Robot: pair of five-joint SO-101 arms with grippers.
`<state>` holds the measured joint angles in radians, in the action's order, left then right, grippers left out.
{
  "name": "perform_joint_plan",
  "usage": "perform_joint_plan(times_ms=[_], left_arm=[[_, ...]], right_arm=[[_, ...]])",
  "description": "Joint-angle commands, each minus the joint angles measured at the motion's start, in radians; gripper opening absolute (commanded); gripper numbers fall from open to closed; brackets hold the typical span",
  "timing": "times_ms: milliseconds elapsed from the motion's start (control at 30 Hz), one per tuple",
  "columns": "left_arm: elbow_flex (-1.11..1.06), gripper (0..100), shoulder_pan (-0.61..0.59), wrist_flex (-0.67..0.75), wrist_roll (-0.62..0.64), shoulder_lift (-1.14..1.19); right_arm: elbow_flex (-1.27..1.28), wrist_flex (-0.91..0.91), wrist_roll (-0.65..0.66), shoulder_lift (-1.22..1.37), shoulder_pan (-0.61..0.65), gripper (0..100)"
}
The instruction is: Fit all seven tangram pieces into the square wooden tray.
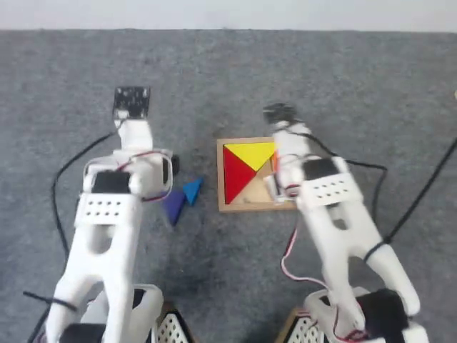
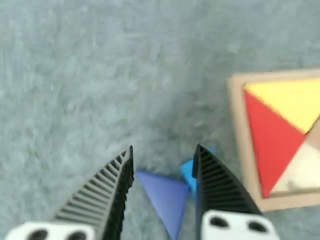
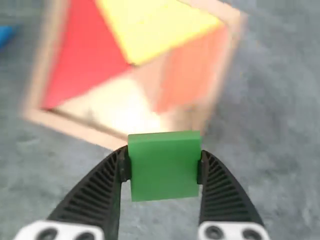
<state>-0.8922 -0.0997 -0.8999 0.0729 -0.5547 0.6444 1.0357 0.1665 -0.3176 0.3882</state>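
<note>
Right pincer (image 3: 162, 152) clamps the green square (image 3: 164, 175) just by the wooden tray (image 3: 65, 125); left pincer (image 2: 164, 148) stands spread over the dark blue triangle (image 2: 167, 197) on the table (image 2: 100, 75)

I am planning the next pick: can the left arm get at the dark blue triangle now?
Probably yes: its open fingers flank the dark blue triangle, though a light blue piece lies close beside.

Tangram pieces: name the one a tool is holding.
The green square, gripped by the right tool; red piece and yellow piece lie in the tray, blue ones on the carpet.
</note>
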Motion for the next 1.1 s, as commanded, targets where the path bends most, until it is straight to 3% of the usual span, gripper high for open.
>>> perform_joint_plan(times_ms=[0, 200, 367, 800, 1067], left_arm=[[-0.061, 19, -0.012, 0.077, -0.005, -0.057], [-0.081, 19, -0.021, 0.115, 0.005, -0.061], [-0.081, 19, -0.021, 0.114, 0.003, -0.061], [-0.081, 19, -0.014, 0.112, 0.003, -0.061], [-0.081, 19, -0.014, 0.112, 0.003, -0.061]], right_arm=[[-0.172, 0.054, 0.063, 0.085, 0.074, 7.5], [-0.381, 0.124, 0.310, 0.337, 0.116, 7.5], [-0.399, 0.105, 0.396, 0.452, 0.166, 7.5], [-0.404, 0.050, 0.431, 0.499, 0.143, 8.8], [-0.404, 0.010, 0.427, 0.506, 0.147, 26.8]])
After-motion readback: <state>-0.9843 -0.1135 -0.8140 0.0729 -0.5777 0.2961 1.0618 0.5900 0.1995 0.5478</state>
